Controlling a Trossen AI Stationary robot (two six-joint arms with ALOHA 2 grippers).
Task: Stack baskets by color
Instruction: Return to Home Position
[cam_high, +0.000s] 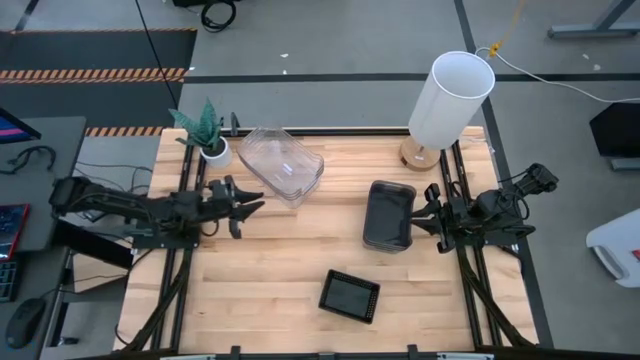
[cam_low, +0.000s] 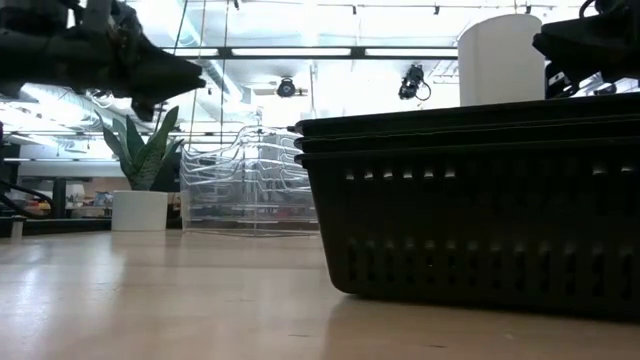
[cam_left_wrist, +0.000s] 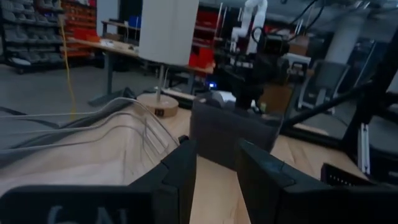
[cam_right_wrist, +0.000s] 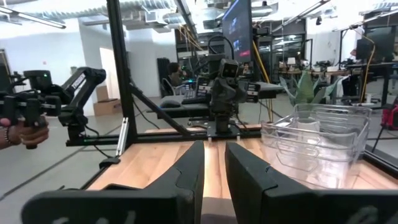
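Note:
A stack of clear baskets (cam_high: 282, 165) stands at the far middle of the table, and my left gripper (cam_high: 250, 208) hovers open just to its near left, pointing level toward the table's right, with nothing between its fingers (cam_left_wrist: 217, 168). A stack of smoky grey baskets (cam_high: 388, 215) rests on its base right of centre. My right gripper (cam_high: 427, 215) stands nearly shut close beside its right side, nothing between the fingers (cam_right_wrist: 214, 165). Black baskets (cam_high: 349, 296) sit nested near the front edge; the low view shows several rims (cam_low: 470, 125).
A white lamp shade (cam_high: 450, 100) on a wooden foot stands at the far right, and a small potted plant (cam_high: 210, 140) at the far left. Bare wood lies between the stacks. A person's hand (cam_right_wrist: 25, 134) holding a device shows beyond the table.

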